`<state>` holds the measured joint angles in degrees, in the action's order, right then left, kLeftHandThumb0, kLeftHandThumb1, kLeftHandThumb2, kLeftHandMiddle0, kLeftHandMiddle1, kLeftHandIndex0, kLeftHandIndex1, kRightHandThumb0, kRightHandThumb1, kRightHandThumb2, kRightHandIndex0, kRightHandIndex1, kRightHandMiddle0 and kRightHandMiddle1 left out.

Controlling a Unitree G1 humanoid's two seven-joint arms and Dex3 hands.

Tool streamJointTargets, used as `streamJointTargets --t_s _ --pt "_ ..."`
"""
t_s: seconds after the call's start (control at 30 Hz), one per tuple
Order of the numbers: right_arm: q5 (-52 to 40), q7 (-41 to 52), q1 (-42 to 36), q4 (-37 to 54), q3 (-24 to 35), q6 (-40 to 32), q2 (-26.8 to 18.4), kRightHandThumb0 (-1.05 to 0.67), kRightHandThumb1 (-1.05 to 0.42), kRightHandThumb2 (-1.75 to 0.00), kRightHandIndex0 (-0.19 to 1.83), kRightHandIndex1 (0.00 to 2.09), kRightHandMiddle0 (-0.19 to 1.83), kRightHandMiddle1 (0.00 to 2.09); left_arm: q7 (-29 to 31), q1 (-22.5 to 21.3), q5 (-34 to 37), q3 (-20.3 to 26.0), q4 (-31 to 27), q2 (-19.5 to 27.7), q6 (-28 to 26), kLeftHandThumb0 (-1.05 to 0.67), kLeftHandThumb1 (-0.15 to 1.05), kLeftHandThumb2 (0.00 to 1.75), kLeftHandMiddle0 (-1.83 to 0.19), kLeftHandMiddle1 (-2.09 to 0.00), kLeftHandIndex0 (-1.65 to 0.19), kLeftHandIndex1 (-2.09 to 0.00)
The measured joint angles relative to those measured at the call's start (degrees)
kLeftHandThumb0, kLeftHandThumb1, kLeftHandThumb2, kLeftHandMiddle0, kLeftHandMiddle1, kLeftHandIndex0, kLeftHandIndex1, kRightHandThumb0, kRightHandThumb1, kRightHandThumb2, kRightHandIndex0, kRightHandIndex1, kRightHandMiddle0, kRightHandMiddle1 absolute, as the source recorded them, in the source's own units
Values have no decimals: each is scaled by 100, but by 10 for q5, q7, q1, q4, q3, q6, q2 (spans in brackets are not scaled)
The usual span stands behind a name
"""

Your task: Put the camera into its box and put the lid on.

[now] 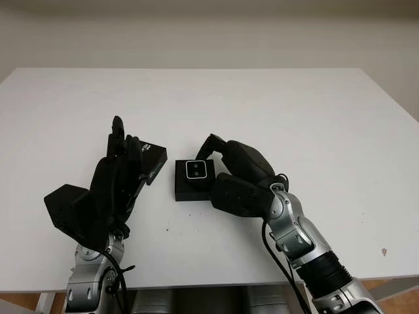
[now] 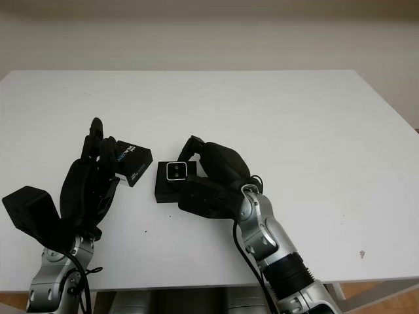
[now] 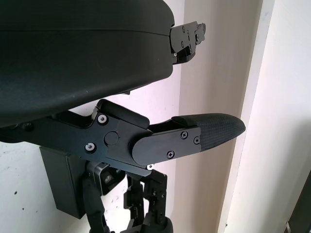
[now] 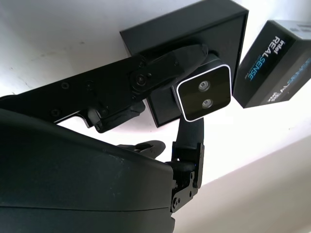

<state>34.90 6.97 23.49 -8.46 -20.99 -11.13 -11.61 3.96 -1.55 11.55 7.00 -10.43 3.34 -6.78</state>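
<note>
One camera [image 4: 204, 93], one box [image 1: 190, 190], one lid [image 2: 133, 162].

White table [image 1: 275, 104], black box [image 1: 186, 190] at centre, lid [image 2: 134, 163] just beside it.

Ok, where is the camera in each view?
Left eye: camera at centre, at the black box.
Right eye: left of centre, at the box.
Left wrist: what looks like its silver-rimmed corner, beside the box wall.
Right wrist: lenses facing, held in the right hand, over the box.
Shared landmark: the black box.
</note>
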Motion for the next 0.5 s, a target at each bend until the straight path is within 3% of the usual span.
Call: streamJointTargets --t_s 0.03,0.1,0.17,0.5 --pt "1 13 0 5 -2 -4 -4 -61 -98 -5 19 2 7 113 0 0 0 0 0 0 0 -71 105 60 19 0 19 0" --pt "5 29 0 14 -6 -7 -14 -66 -96 -5 12 2 10 76 0 1 0 0 0 0 0 -71 105 60 19 0 19 0" --pt "10 36 0 21 -9 -7 -20 -66 -96 -5 8 3 12 59 0 1 0 0 0 0 0 -71 105 59 19 0 19 0" --pt "25 43 -13 43 -13 -8 -29 -68 -94 -5 0 2 12 40 0 4 0 0 -2 -1 1 -71 105 59 19 0 19 0"
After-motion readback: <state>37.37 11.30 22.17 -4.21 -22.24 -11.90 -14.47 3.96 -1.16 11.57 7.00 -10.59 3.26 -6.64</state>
